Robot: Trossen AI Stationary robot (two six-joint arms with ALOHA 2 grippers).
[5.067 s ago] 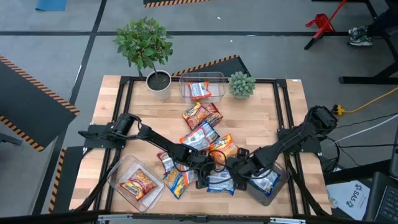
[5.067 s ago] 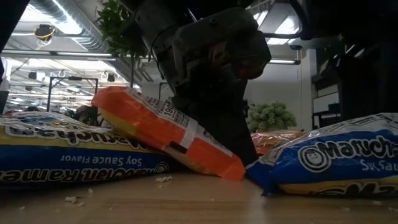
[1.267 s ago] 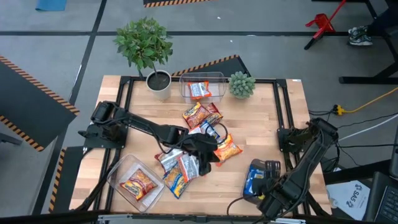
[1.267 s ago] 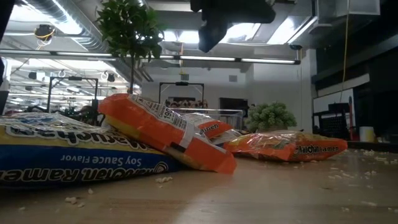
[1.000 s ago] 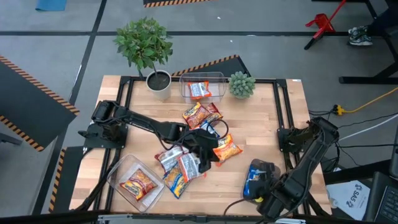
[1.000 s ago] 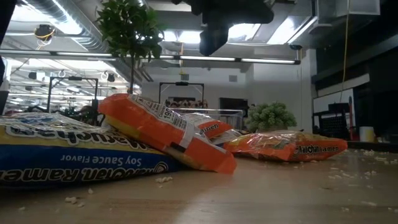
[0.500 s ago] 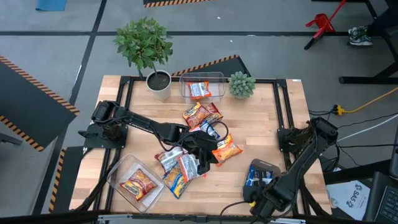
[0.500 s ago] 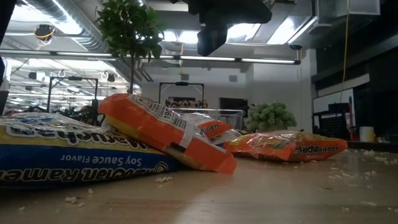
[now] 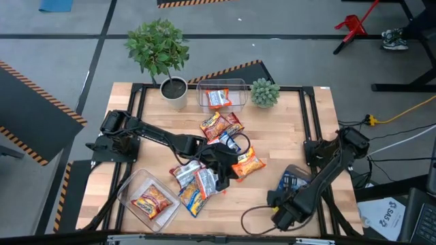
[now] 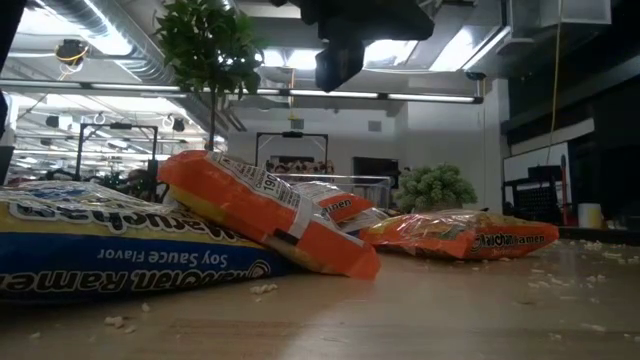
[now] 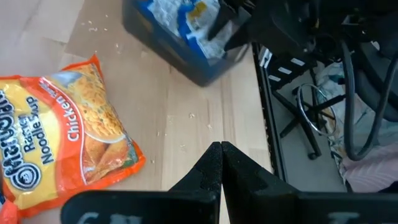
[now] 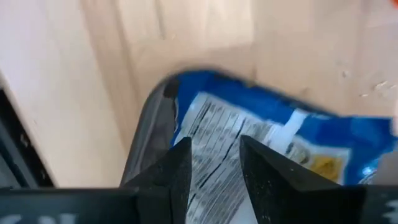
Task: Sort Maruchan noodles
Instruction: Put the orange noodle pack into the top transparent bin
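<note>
- Right gripper (image 12: 211, 165) over the dark bin (image 9: 293, 182) at the near right of the table (image 9: 286, 129), fingers holding a blue packet, likely to let it drop in with its kind.
- Left gripper (image 11: 221, 163) pinched shut on nothing, above the middle pile, just beside an orange packet (image 11: 65, 134).
- More Maruchan noodles (image 9: 204, 178) loose in that pile, not yet sorted.
- Others already in two clear tubs.

grey floor (image 9: 61, 41), ceiling strip lights (image 10: 400, 97)
</note>
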